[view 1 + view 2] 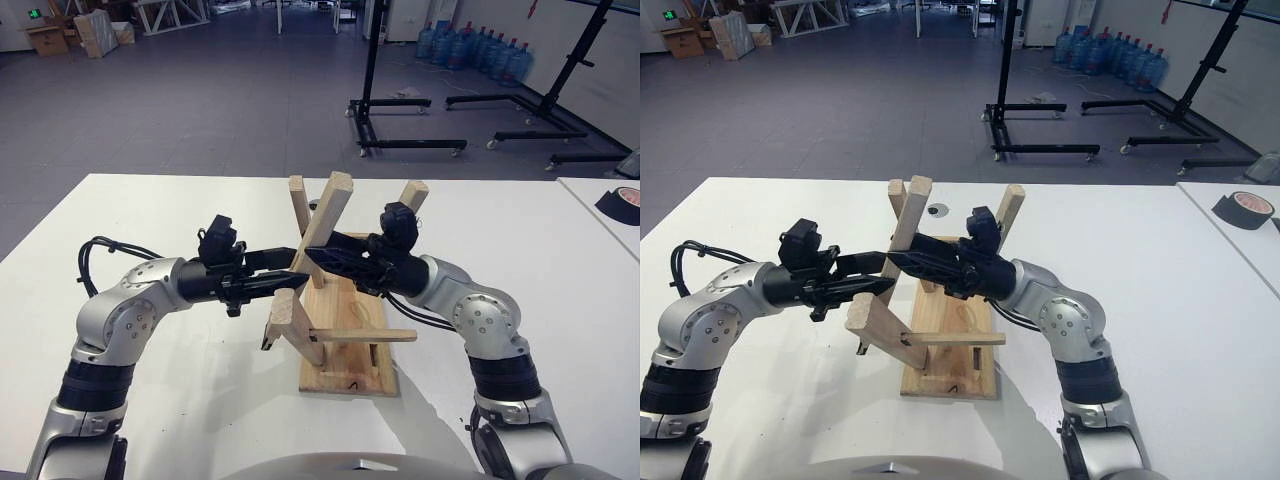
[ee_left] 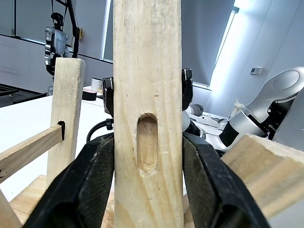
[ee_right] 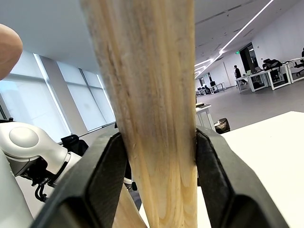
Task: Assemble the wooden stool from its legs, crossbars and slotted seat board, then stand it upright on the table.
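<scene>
White counter point(image 1: 560, 260), seat board point(image 1: 350, 378) flat on it, stool upside down and part built. Rear left leg point(image 1: 299, 205) and rear right leg point(image 1: 412, 195) standing up from the board. Near leg point(image 1: 292, 325) leaning outward, crossbar point(image 1: 365, 336) running from it toward the right. Fourth leg point(image 1: 330, 205) tilted over the board, gripped from both sides: left end effector point(image 1: 293, 274) clamped on it from the left, right end effector point(image 1: 312, 256) clamped on it from the right, close together. Foot of that leg hidden, so cannot tell whether seated.

Likely trouble:
- Could jam askew if pressed down at this tilt.
- Could twist under two opposing grips, turning its oval slot away from the crossbar.
- Board unheld, so liable to slide or lift under a sideways push.
- Leaning near leg prone to tipping and dragging the crossbar loose if bumped.

Beyond the counter: grey floor, black wheeled stands point(image 1: 410, 130), water bottles point(image 1: 475, 45) at the back, cardboard boxes point(image 1: 60, 35) far left, tape roll point(image 1: 1245, 208) on the neighbouring counter.
</scene>
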You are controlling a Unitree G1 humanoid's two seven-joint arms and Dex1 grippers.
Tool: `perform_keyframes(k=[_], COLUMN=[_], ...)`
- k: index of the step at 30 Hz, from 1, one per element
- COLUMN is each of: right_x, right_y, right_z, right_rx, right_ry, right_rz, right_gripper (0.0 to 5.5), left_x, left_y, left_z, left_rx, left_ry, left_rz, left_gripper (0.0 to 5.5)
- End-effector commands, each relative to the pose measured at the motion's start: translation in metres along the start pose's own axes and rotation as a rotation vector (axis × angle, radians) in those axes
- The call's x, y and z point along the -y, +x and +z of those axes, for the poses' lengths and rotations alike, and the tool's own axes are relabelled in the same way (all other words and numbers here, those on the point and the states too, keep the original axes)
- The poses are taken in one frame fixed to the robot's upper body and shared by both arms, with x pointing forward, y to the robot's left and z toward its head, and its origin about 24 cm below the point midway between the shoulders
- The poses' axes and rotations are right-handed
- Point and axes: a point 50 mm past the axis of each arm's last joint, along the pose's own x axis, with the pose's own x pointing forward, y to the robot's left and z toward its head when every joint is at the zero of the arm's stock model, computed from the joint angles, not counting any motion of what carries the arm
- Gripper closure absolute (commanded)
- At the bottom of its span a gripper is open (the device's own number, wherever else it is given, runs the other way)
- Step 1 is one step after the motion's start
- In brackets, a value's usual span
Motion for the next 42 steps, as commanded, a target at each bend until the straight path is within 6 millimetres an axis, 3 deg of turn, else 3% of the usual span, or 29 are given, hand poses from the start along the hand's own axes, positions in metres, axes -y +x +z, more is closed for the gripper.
perform_keyframes(k=[1, 3, 5, 9, 13, 19, 25, 35, 42], right_x=[-0.003, -0.003, -0.003, -0.003, -0.007, -0.023, -0.033, -0.042, -0.045], right_y=[0.005, 0.005, 0.004, -0.009, -0.056, -0.121, -0.152, -0.155, -0.147], right_z=[0.003, 0.004, 0.006, 0.015, 0.021, 0.023, 0.014, 0.037, 0.046], right_rx=[-0.026, -0.032, -0.026, -0.001, -0.038, -0.181, -0.325, -0.576, -0.675], right_ry=[-0.048, -0.067, -0.091, -0.139, -0.179, -0.139, -0.102, -0.166, -0.204], right_rz=[0.027, 0.026, 0.012, -0.031, -0.192, -0.383, -0.443, -0.358, -0.279], right_gripper=[3.42, 3.43, 3.44, 3.44, 3.44, 3.45, 3.46, 3.48, 3.48], left_x=[0.003, -0.001, -0.008, -0.016, -0.017, -0.001, 0.006, 0.007, 0.008], left_y=[0.003, 0.003, 0.001, -0.006, -0.022, -0.036, -0.035, -0.037, -0.036], left_z=[-0.002, -0.001, 0.001, 0.007, 0.012, 0.004, 0.001, -0.001, -0.003], left_rx=[-0.009, -0.003, 0.011, 0.055, 0.118, 0.148, 0.135, 0.112, 0.109], left_ry=[-0.008, -0.001, 0.003, 0.019, 0.037, 0.045, 0.055, 0.063, 0.07], left_rz=[-0.031, 0.002, 0.057, 0.145, 0.244, 0.354, 0.378, 0.396, 0.401], left_gripper=[3.48, 3.48, 2.94, 2.43, 1.83, 1.8, 1.8, 1.8, 1.8])
